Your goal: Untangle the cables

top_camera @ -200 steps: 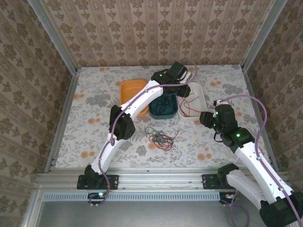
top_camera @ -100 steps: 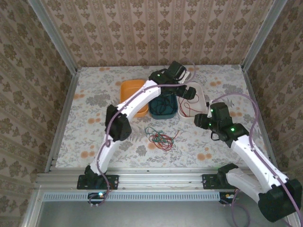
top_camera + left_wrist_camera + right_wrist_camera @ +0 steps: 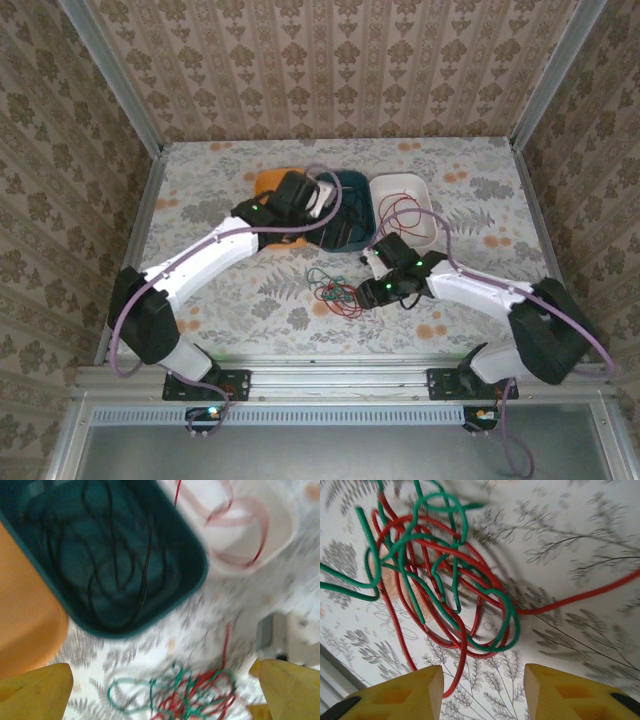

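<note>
Bench [image 3: 200, 215]: floral cloth top, patterned wallpaper walls on three sides.
Bins: orange bin [image 3: 265, 182], teal bin [image 3: 355, 215] and white bin [image 3: 385, 185], side by side mid-bench.
Tangle [image 3: 335, 290]: red and green cables knotted together, loose on the bench just in front of the teal bin.
Black cables [image 3: 115, 565]: coiled inside the teal bin.
Red cable [image 3: 250, 535]: looped in the white bin.
Left claw [image 3: 162, 690]: released, fingers spread wide, nothing between them, hovering over the teal bin's near edge.
Right claw [image 3: 484, 690]: fingers apart, gripping nothing, low over the bench just beside the tangle.
Stray red strand [image 3: 580, 597]: runs out of the tangle to the side.
</note>
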Motion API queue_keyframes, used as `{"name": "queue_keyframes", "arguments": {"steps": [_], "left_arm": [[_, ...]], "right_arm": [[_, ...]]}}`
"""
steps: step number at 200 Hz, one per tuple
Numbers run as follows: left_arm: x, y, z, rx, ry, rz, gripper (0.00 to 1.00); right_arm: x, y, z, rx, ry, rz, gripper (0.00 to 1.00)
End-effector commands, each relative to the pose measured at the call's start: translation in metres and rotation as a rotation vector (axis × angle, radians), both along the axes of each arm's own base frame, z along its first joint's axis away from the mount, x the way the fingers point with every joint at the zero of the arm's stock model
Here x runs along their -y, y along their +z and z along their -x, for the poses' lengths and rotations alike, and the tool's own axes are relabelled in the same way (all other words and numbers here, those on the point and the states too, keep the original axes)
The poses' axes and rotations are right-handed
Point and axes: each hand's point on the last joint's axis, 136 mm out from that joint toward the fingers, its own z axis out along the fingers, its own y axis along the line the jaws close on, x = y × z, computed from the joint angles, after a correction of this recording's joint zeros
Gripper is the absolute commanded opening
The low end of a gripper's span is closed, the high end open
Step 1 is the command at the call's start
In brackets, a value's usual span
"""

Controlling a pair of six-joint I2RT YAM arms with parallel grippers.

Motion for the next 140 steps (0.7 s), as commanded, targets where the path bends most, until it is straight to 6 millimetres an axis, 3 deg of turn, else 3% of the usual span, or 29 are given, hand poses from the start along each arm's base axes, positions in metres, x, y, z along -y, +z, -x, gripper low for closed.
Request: {"name": "queue_keyframes", "arguments": {"steps": [1,62,85,110,134,140], "left_arm": [[-0.012,-0.037,0.025,-0.062,-0.059,-0.095,0.96],[-0.009,-0.074,0.036,-0.114,-0.103,-0.139,0.88],[-0.009,-0.086,0.039,-0.129,-0.128,-0.177,0.84],[-0.012,-0.103,0.040,-0.152,-0.140,-0.224,0.76],[-0.013,-0.116,0.041,-0.178,-0.142,-0.255,0.67],[-0.013,-0.118,0.041,-0.184,-0.143,-0.259,0.66]], "right_arm": [[-0.010,-0.006,0.009,-0.045,0.070,0.013,0.46],[-0.021,-0.014,0.006,-0.049,0.089,0.027,0.35],[-0.019,-0.009,0.005,-0.029,0.086,0.034,0.24],[-0.015,0.010,-0.005,0.054,0.061,0.034,0.10],[-0.014,0.035,-0.018,0.137,0.029,0.006,0.08],[-0.015,0.050,-0.021,0.177,0.019,-0.023,0.07]]}}
